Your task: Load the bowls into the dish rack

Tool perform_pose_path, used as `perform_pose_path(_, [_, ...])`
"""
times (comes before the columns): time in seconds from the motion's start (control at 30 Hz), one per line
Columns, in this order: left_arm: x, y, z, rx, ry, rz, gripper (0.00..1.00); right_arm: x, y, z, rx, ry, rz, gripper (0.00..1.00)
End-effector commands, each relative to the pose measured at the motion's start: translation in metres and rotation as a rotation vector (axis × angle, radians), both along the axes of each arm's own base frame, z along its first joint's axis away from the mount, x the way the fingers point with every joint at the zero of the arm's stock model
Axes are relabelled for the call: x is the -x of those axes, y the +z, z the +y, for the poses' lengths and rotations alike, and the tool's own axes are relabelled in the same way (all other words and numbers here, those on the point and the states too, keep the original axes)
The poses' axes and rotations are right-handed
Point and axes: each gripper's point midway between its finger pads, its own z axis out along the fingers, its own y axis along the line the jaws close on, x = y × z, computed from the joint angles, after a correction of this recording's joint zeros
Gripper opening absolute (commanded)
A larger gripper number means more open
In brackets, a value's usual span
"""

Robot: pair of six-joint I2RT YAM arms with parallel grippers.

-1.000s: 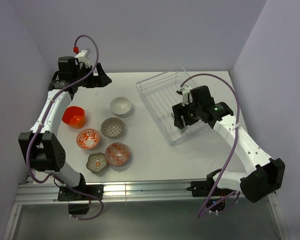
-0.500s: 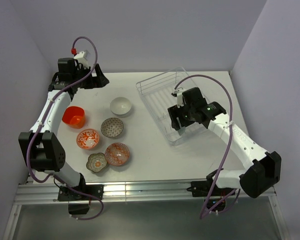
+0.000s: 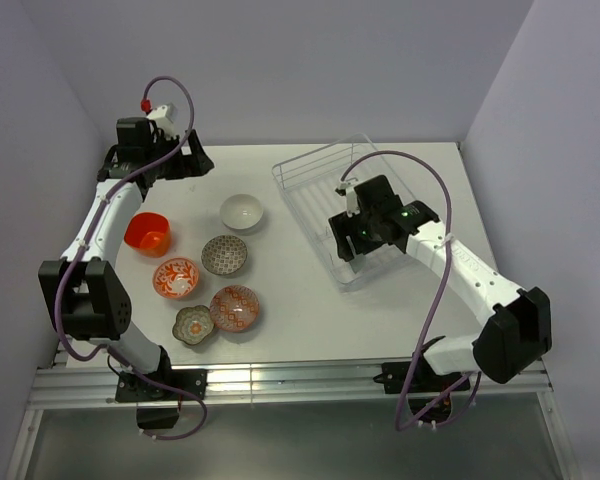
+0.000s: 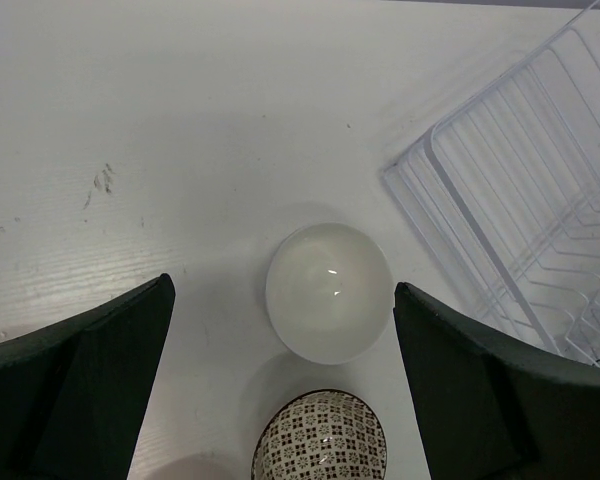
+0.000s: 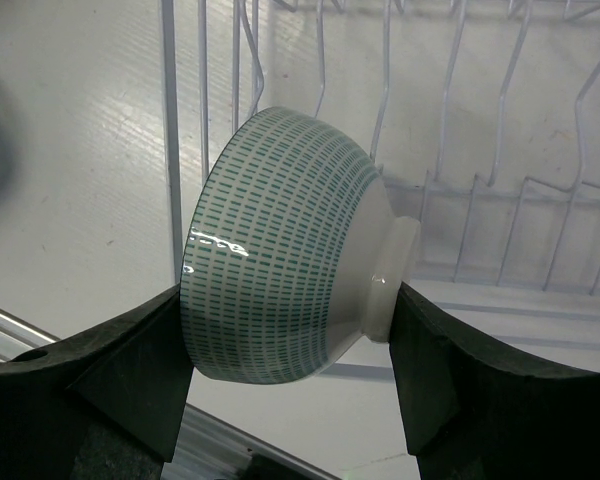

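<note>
The pale teal bowl (image 5: 280, 250) is tipped on its side in my right gripper (image 5: 288, 300), which is shut on it, one finger at the rim and one at the foot. It hangs over the prongs of the clear dish rack (image 5: 450, 130), at the near left part of the rack (image 3: 310, 172). The right gripper (image 3: 350, 240) hides the bowl from above. My left gripper (image 4: 282, 285) is open, high over the white bowl (image 4: 329, 290) and the grey-patterned bowl (image 4: 320, 438). On the table's left sit the white (image 3: 242, 211), grey-patterned (image 3: 224, 254), orange-red (image 3: 147, 232), orange-white (image 3: 176, 278), red-pink (image 3: 235, 307) and olive flower-shaped (image 3: 193, 324) bowls.
The rack's left edge (image 4: 520, 200) shows to the right of the white bowl in the left wrist view. Walls close in the table at the back and both sides. The left gripper (image 3: 192, 160) hovers at the back left.
My right gripper has carried the teal bowl a little to the left over the rack. The left arm has barely shifted.
</note>
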Motion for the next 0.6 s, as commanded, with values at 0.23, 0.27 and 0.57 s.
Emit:
perform_pose_path(0.23, [0.007,-0.009,0.017,-0.043,0.052,0.01,0.97,-0.009,-0.012,0.009,0.002,-0.065,-0.002,0.0])
perform_pose_path(0.27, [0.009,-0.011,0.017,-0.039,0.056,0.014,0.97,-0.009,-0.018,0.008,0.013,-0.077,0.016,0.0])
perform_pose_path(0.57, [0.014,-0.02,0.022,-0.051,0.076,0.036,0.97,0.003,-0.05,0.01,0.025,-0.094,0.13,0.02])
